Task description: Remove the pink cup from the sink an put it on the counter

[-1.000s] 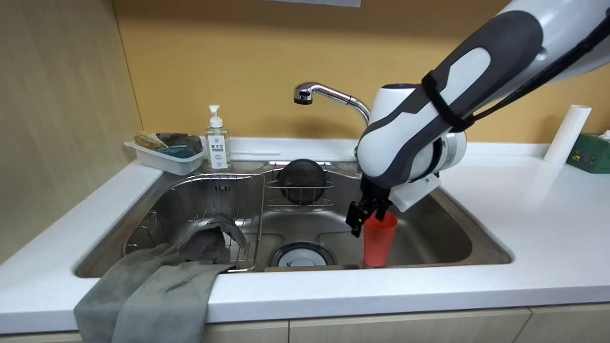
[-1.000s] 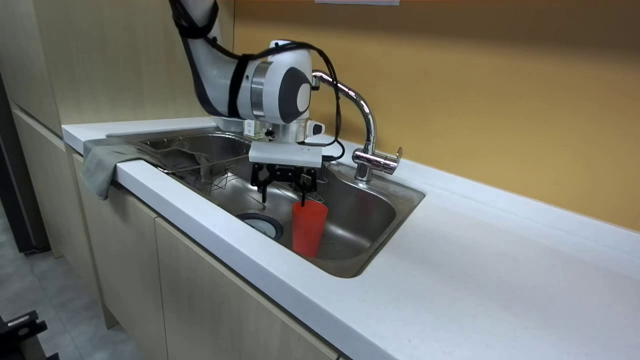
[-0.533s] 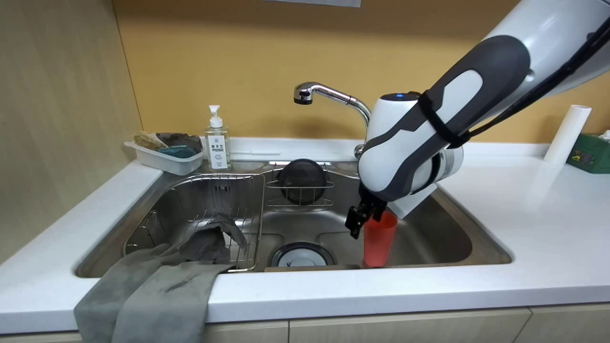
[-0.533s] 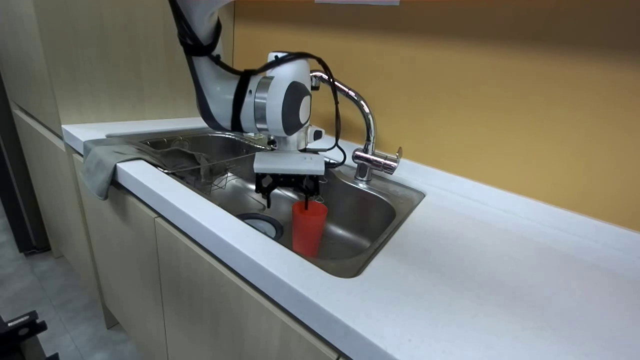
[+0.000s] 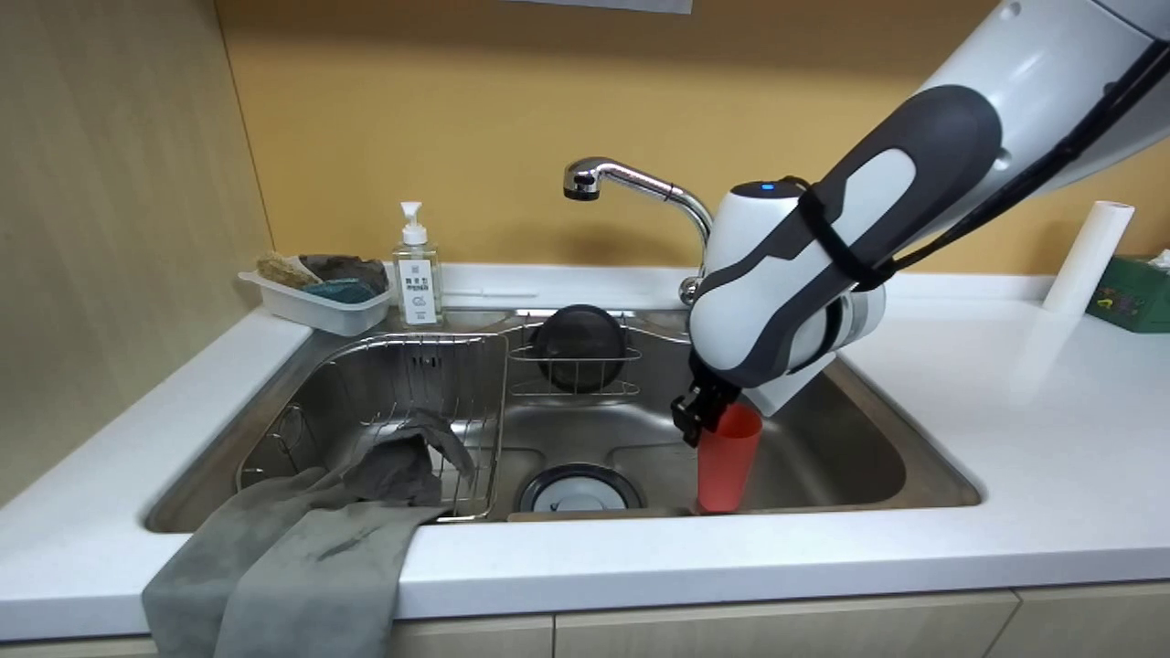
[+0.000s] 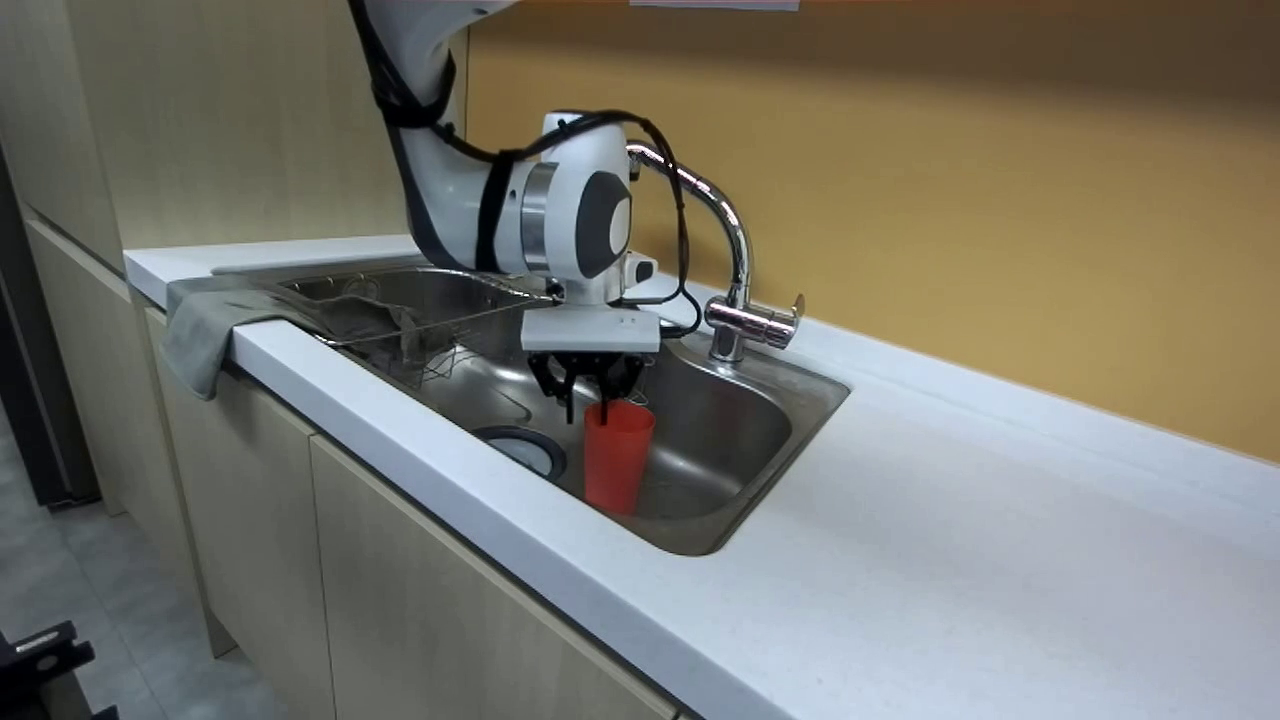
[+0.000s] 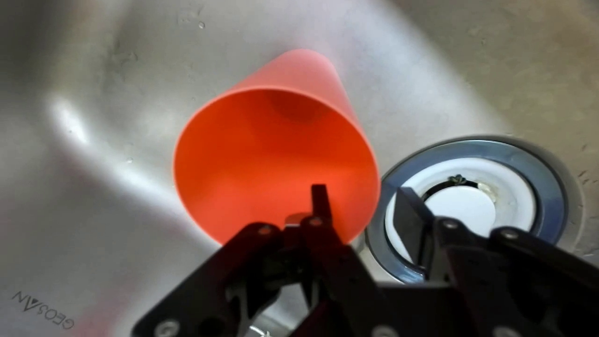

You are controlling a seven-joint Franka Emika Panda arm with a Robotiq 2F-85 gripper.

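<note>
Plainly, one reddish-pink cup [image 7: 276, 150] stands in the sink [image 5: 850, 457], near the front edge of the counter [image 6: 950, 580], one drain [image 7: 461, 210] beside it. One tap [image 6: 740, 265], one pump bottle [image 5: 419, 279] and one tub [image 5: 324, 313] line the back edge, the tub nearest the corner. The arm [image 5: 877, 187] slants down over the sink, gripper [image 7: 362, 196] pointing downward; its two fingers [image 7: 409, 224] are part-way apart, one over the cup's mouth, one outside the rim.

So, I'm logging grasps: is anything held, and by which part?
Nothing is held: the gripper is open, its fingers on either side of the rim of the cup.
</note>
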